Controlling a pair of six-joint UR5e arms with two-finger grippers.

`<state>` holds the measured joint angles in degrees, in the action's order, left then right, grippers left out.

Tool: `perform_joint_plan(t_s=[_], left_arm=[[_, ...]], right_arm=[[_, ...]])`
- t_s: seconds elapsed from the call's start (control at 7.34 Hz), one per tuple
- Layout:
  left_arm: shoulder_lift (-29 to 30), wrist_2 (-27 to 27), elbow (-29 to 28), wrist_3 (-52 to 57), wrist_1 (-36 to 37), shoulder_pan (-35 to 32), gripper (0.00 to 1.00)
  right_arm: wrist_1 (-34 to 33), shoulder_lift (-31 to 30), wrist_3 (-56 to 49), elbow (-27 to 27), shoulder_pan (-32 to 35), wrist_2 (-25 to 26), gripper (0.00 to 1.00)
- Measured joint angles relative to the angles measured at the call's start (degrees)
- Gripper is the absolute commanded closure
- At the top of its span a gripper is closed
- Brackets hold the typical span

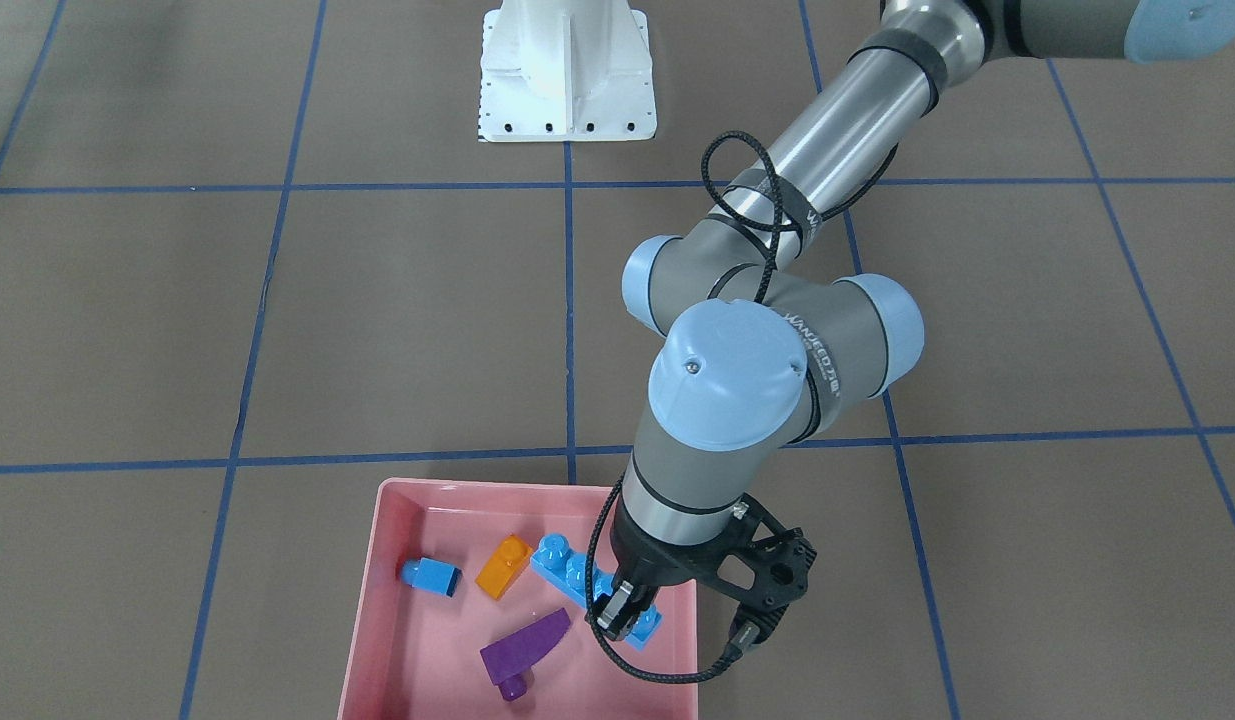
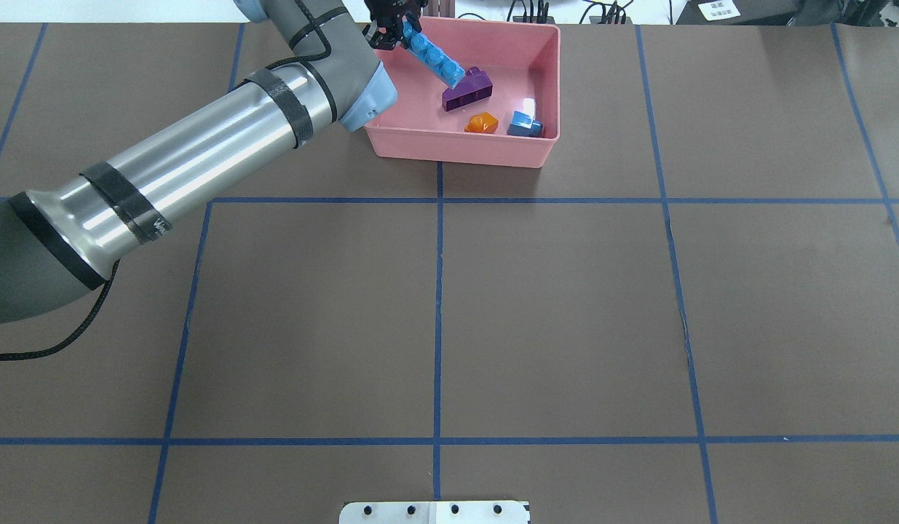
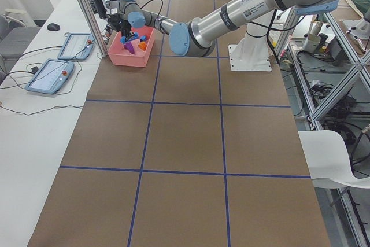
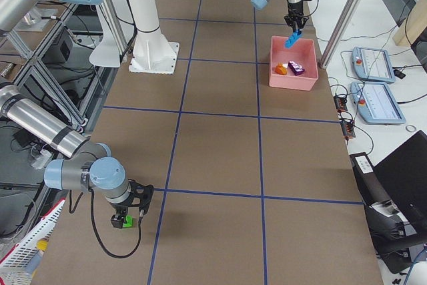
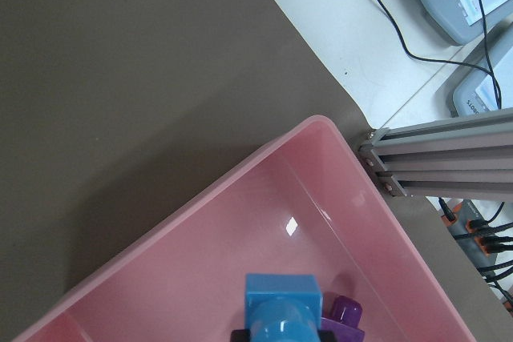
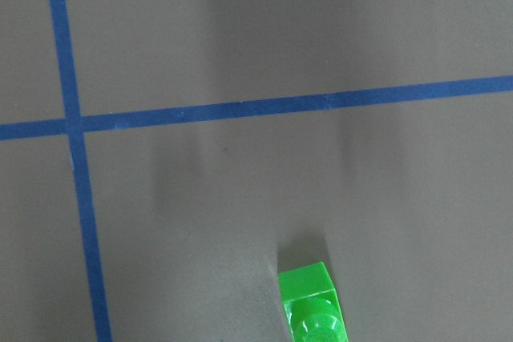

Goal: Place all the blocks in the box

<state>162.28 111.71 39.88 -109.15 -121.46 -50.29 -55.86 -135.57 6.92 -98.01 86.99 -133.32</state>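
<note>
The pink box stands at the table's far edge, seen from the overhead view. In it lie the blue one-stud cube, the orange sloped piece and the purple wedge. My left gripper is shut on one end of the long blue bar and holds it tilted over the box's left side. The green brick lies on the brown table far from the box. My right gripper is right at it; it is open.
The white metal base stands at the robot's side of the table. An aluminium frame post and control tablets sit just beyond the box. Blue tape lines cross the brown table.
</note>
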Motion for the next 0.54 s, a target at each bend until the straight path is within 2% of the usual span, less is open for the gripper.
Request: perform_joint_plan(t_s=[0.14,0.54], left_arm=[[0.4,-1.1,-1.6,-0.4,-2.1,0.3,0.01],[1.2,-2.3,-3.4,-0.7,-4.6,0.4,0.00]], right_arm=[[2.1,0.1,0.3,2.0,0.0,-0.4,0.00],[4.9,0.2,0.1,5.0,-0.1,-0.6,0.00]])
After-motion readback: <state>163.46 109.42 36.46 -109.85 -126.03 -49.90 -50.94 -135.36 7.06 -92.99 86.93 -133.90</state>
